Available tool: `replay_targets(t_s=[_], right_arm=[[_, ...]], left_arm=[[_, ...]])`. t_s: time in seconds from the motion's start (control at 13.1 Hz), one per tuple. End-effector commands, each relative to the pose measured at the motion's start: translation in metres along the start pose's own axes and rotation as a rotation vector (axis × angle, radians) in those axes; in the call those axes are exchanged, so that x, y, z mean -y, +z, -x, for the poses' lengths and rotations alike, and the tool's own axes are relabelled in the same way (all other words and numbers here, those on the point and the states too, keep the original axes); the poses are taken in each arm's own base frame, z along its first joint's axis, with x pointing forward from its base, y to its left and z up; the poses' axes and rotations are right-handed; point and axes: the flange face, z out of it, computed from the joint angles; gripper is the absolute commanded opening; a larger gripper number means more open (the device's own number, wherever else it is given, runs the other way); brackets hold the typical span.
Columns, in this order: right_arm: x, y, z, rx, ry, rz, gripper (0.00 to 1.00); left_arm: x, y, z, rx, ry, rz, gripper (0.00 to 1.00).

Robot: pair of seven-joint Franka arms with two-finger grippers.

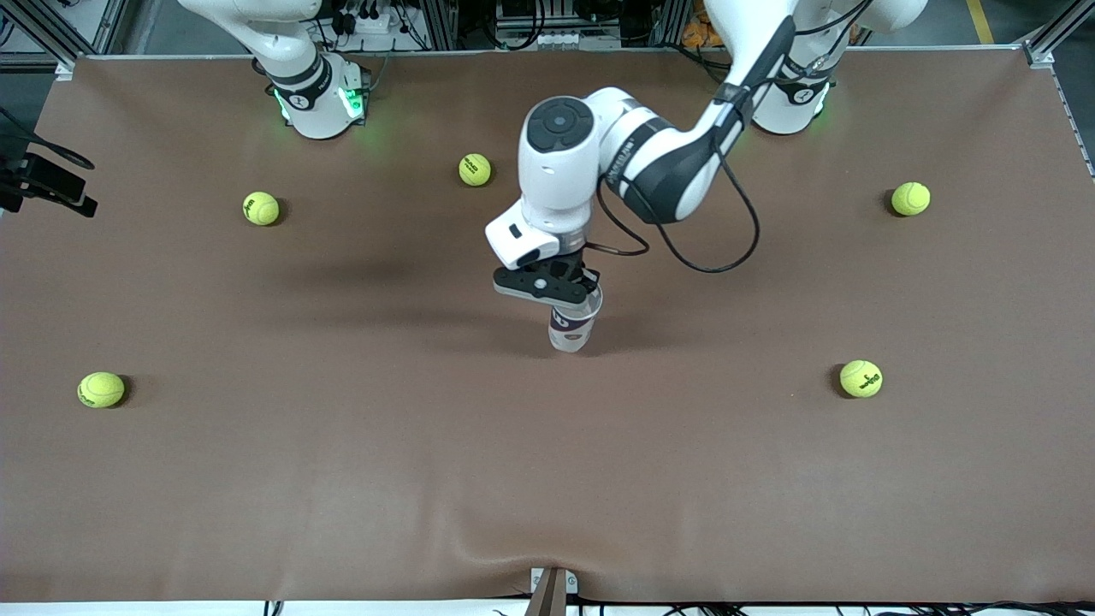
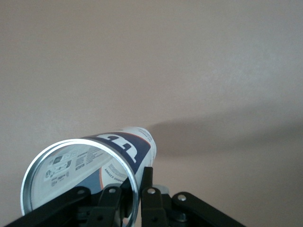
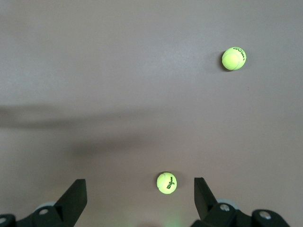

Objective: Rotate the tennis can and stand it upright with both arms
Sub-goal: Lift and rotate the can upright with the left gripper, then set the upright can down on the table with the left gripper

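While clamped at its rim by left gripper [image 1: 556, 291] fingers, tennis can [image 1: 571, 327] near-upright at bench centre; release remains. Right gripper [image 3: 139, 198] waits, fingers spread, nr robots' edge.

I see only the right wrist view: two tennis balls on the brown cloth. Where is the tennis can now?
Observer: The left gripper holds the tennis can at its upper end, at the middle of the table.
Operator: Is the can upright?
Observer: Nearly; in the front view it hangs a little tilted, bottom end at the cloth.
Operator: Is the lid on?
Observer: No, the left wrist view shows its silvery rim open.
Operator: Where is my gripper?
Observer: The front view does not show it.
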Motion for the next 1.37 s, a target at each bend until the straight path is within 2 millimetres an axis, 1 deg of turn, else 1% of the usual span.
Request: replay_targets(t_s=[0.0,0.08,0.3,0.68,0.91,0.99,1.22,1.29], right_arm=[[0.000,-0.004,-0.003,-0.005,-0.012,-0.007,1.00],[0.000,-0.004,-0.003,-0.005,-0.012,-0.007,1.00],[0.000,-0.003,-0.003,-0.005,-0.011,-0.008,1.00],[0.002,-0.003,-0.003,-0.005,-0.014,-0.008,1.00],[0.004,0.001,-0.006,0.002,-0.017,-0.008,1.00],[0.007,0.001,-0.006,0.004,-0.023,-0.008,1.00],[0.008,0.002,-0.006,0.006,-0.023,-0.006,1.00],[0.007,0.002,-0.006,0.006,-0.021,-0.006,1.00]], left_arm=[[-0.009,0.009,0.006,-0.026,0.029,-0.071,0.00],[-0.012,0.010,0.008,-0.034,0.043,-0.081,0.00],[-0.017,0.023,0.012,-0.016,0.049,-0.088,0.00],[-0.019,0.039,0.013,0.001,0.042,-0.074,0.00],[-0.025,0.047,0.012,-0.008,0.028,-0.033,0.00],[-0.027,0.050,0.012,-0.007,0.017,-0.012,0.00],[-0.028,0.054,0.013,0.005,0.005,0.005,0.00],[-0.030,0.056,0.014,0.024,-0.013,0.024,0.02]])
